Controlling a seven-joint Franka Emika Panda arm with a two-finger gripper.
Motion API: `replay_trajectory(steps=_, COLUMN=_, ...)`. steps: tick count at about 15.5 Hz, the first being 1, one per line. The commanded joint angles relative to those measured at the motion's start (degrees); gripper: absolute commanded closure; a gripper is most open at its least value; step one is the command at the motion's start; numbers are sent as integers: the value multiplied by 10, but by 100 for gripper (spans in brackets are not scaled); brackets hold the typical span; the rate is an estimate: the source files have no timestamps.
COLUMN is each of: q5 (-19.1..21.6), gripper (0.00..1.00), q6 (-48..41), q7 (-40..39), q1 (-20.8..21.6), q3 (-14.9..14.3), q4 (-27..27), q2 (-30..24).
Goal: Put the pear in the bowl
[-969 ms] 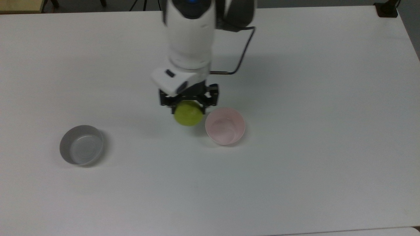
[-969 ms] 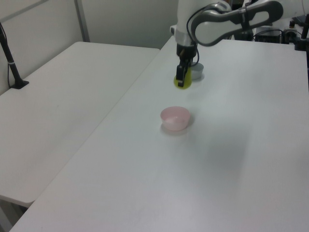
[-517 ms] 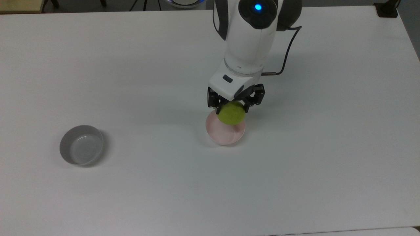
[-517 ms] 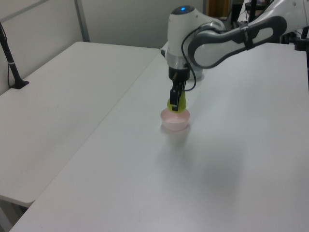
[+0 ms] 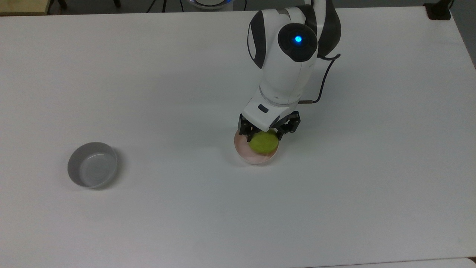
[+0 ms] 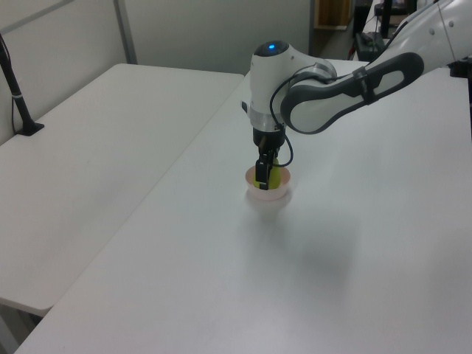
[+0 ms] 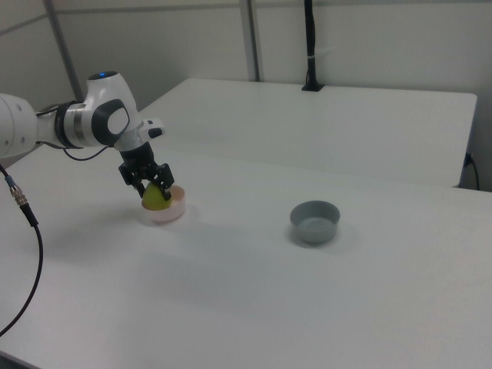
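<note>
Tool (image 5: pixel 264 138) pointed down over the pink bowl (image 5: pixel 245 153), fingers closed on the pear (image 5: pixel 264 143), which sat between them and hung low inside the bowl's rim; contact with the bowl floor unclear. Grey bowl (image 5: pixel 92 164) stood well apart on the white surface (image 5: pixel 372 186), toward the top view's left.

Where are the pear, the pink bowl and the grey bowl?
pear (image 5: pixel 263 143), top view, its rounded green body.
pink bowl (image 5: pixel 243 154), top view, its near-left rim.
grey bowl (image 7: pixel 314 211), right view, its inside.
</note>
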Motion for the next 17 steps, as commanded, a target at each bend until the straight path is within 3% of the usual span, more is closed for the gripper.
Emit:
replay_trajectory(steps=1, q5=0, gripper=0, q6=9, q7=12, q1=-3, q3=1, q4=5, q2=4)
replay_trajectory(steps=5, q5=0, gripper=0, q6=6, q7=13, q1=-5, q3=1, q4=5, q2=-4)
replay_trajectory(steps=10, q5=1, gripper=0, q6=-28, q7=19, q1=-20, q3=1, q4=0, q2=-68)
replay_trajectory(steps=14, q5=-4, gripper=0, q6=-150, q7=20, q1=-66, q3=10, q4=0, q2=-134)
replay_trajectory(steps=17, q5=-34, gripper=0, q6=-209, q7=14, q1=-140, q3=51, q4=-1, q2=-173)
